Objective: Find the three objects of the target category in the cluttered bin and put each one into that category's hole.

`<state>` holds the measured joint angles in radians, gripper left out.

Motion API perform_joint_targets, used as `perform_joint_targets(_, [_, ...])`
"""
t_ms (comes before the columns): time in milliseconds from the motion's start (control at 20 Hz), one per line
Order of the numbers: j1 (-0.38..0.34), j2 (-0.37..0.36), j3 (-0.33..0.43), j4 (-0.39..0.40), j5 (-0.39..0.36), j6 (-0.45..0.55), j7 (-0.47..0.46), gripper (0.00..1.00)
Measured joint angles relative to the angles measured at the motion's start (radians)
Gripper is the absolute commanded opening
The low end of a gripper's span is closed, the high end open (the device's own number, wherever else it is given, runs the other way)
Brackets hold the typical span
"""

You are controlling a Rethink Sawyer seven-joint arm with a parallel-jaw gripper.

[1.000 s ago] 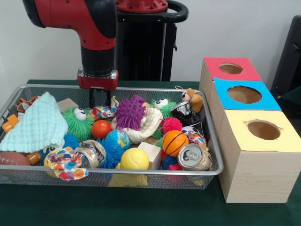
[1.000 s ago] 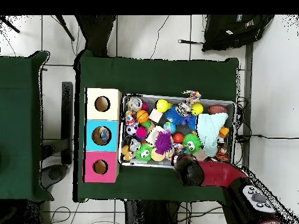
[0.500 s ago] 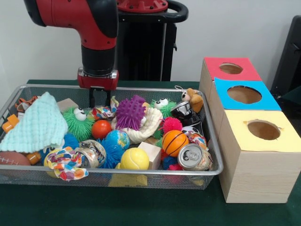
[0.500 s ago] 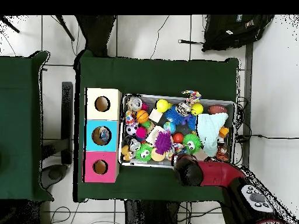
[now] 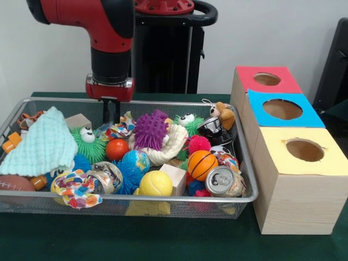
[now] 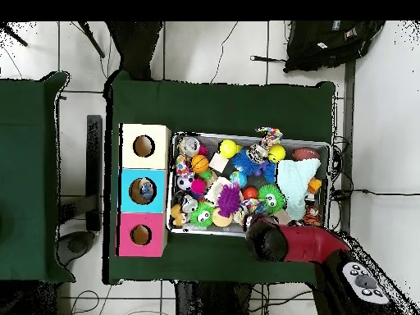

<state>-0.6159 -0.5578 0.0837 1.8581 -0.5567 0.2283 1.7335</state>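
My gripper (image 5: 111,120) hangs at the back of the wire bin (image 5: 136,198), left of centre. Its fingers stand close together, shut on the top of a multicoloured cloth piece (image 5: 119,130). Just left of that lies a green spiky toy with eyes (image 5: 87,142), and an orange ball (image 5: 116,148) sits in front. A purple spiky ball (image 5: 150,129) lies to the right. The box with three holes stands right of the bin: red top (image 5: 266,79), blue top (image 5: 281,109), yellow top (image 5: 304,150). In the overhead view the arm (image 6: 287,243) hides the gripper.
The bin also holds a mint cloth (image 5: 38,144), a globe ball (image 5: 135,161), a yellow ball (image 5: 155,184), a small basketball (image 5: 202,163), a crushed can (image 5: 223,181), a wooden block (image 5: 175,176) and a plush toy (image 5: 223,114). A black bag (image 6: 328,45) lies on the floor.
The gripper's fingers have drawn together on the multicoloured cloth and it has risen slightly to the left. The cloth and the green spiky toy have shifted left with it.
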Motion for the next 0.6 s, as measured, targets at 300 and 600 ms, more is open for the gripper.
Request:
perform_joint_targets(300, [-0.008, -0.039, 0.007, 0.005, 0.0, 0.036, 0.0, 0.0])
perform_joint_targets(600, [-0.021, -0.074, 0.021, 0.007, 0.0, 0.071, 0.0, 0.0])
